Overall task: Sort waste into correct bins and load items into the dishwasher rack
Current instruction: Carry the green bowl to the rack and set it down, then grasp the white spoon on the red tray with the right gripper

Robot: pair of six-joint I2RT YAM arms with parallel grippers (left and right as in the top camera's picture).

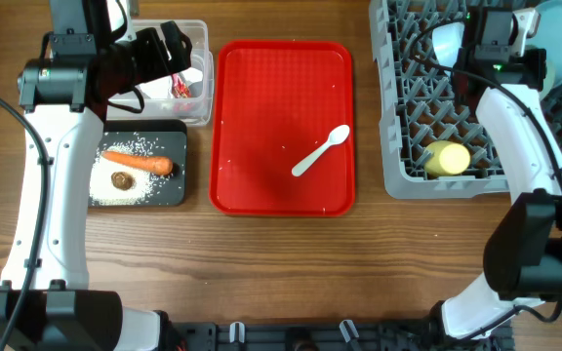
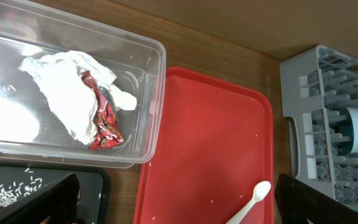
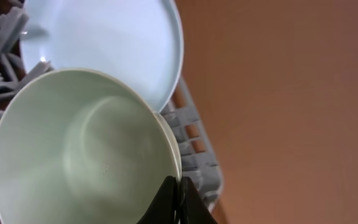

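My left gripper (image 2: 180, 205) hangs open and empty above the near edge of the clear tub (image 2: 153, 93), which holds the crumpled napkin (image 2: 64, 93) and red wrapper (image 2: 104, 121). The black tray (image 1: 169, 190) carries the carrot piece (image 1: 137, 162), rice (image 1: 115, 187) and a brown lump (image 1: 122, 179). A white spoon (image 1: 322, 150) lies on the red tray (image 1: 261, 97). Over the far right of the dishwasher rack (image 1: 403, 117), my right gripper (image 3: 179, 202) is shut on the rim of the mint-green bowl (image 3: 79, 149), next to the pale blue plate (image 3: 104, 43). The yellow cup (image 1: 447, 157) and the pale blue bowl (image 1: 447, 44) sit in the rack.
The left arm (image 1: 61, 127) reaches over the tub and the black tray. The right arm (image 1: 525, 146) crosses the rack's right side. Bare wooden table (image 1: 281, 273) runs along the front. A few rice grains dot the red tray.
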